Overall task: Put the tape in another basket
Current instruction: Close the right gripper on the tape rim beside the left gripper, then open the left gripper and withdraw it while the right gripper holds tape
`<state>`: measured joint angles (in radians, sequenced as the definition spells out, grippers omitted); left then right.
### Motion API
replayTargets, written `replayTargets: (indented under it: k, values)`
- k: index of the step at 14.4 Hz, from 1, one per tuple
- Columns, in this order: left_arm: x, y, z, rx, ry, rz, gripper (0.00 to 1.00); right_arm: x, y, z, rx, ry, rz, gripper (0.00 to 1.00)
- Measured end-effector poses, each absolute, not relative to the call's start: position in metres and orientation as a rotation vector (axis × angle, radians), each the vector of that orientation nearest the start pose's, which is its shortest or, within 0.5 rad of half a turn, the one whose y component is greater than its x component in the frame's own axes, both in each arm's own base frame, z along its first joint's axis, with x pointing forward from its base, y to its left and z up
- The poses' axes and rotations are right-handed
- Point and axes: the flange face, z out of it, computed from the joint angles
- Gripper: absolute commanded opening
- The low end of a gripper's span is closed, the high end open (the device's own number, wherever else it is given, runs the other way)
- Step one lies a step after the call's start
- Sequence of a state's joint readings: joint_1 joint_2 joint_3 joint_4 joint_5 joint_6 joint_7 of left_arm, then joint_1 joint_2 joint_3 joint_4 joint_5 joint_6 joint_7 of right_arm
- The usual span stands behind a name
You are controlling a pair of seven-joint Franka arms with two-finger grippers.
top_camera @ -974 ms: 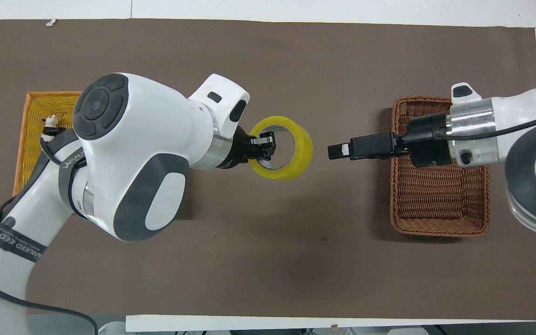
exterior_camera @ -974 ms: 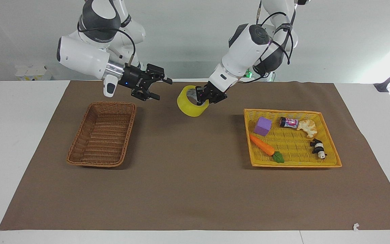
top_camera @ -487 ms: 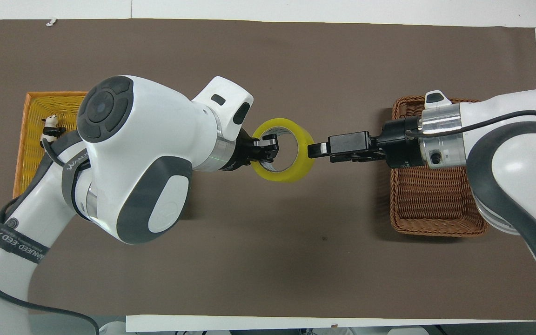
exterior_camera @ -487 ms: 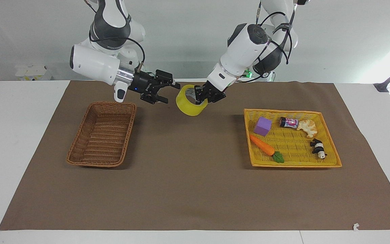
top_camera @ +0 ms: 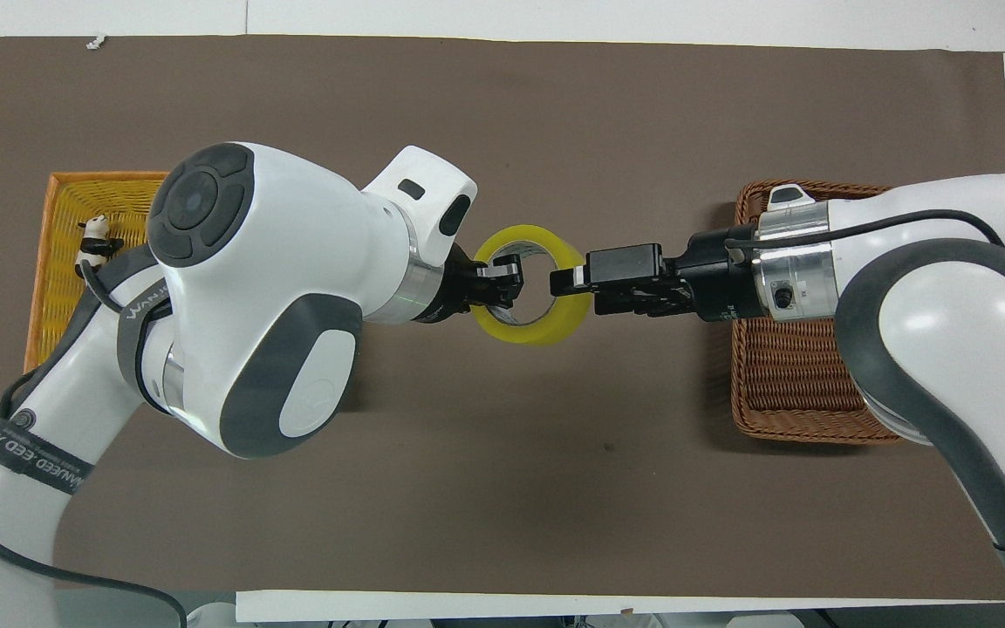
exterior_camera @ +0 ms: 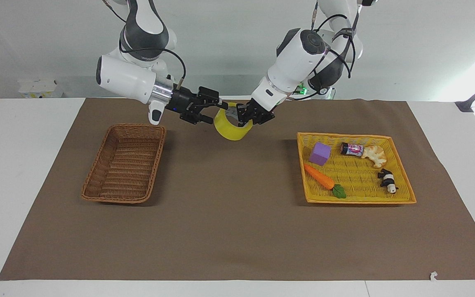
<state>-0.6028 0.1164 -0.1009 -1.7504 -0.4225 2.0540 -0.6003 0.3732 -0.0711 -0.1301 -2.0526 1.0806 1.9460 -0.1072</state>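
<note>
Mid-handover above the table's middle: tape roll (exterior_camera: 230, 127) clamped by left gripper (exterior_camera: 247, 116), wall straddled by spread right gripper (exterior_camera: 214, 107), wicker basket (exterior_camera: 124, 163) unfilled, transfer and drop left.

A white table (exterior_camera: 31, 136) carries a brown mat (exterior_camera: 237, 231). At twelve o'clock stands a plain pale wall (exterior_camera: 221, 45); bright light enters at three o'clock.

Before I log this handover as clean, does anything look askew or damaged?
Nothing stands out. The translucent yellow tape roll hangs tilted in the left end effector, mid-air, with the open right end effector at its rim. The brown wicker basket sits level.
</note>
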Motion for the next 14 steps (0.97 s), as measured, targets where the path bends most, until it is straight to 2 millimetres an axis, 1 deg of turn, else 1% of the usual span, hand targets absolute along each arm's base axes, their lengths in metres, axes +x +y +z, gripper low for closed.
replayTargets:
  k: [3, 6, 10, 13, 14]
  values:
    - [0.456, -0.415, 0.519, -3.558, -0.102, 0.199, 0.0, 0.513, 0.187, 0.499, -2.141, 0.112, 0.121, 0.92]
    - [0.455, -0.416, 0.519, -3.554, -0.096, 0.209, 0.0, 0.513, 0.188, 0.499, -2.142, 0.112, 0.122, 0.92]
    - [0.455, -0.416, 0.519, -3.554, -0.095, 0.211, 0.0, 0.511, 0.199, 0.497, -2.15, 0.127, 0.122, 0.91]
    - [0.455, -0.416, 0.519, -3.554, -0.095, 0.211, 0.0, 0.51, 0.198, 0.495, -2.151, 0.132, 0.125, 0.91]
    - [0.455, -0.416, 0.519, -3.553, -0.095, 0.211, 0.0, 0.51, 0.198, 0.495, -2.151, 0.132, 0.125, 0.89]
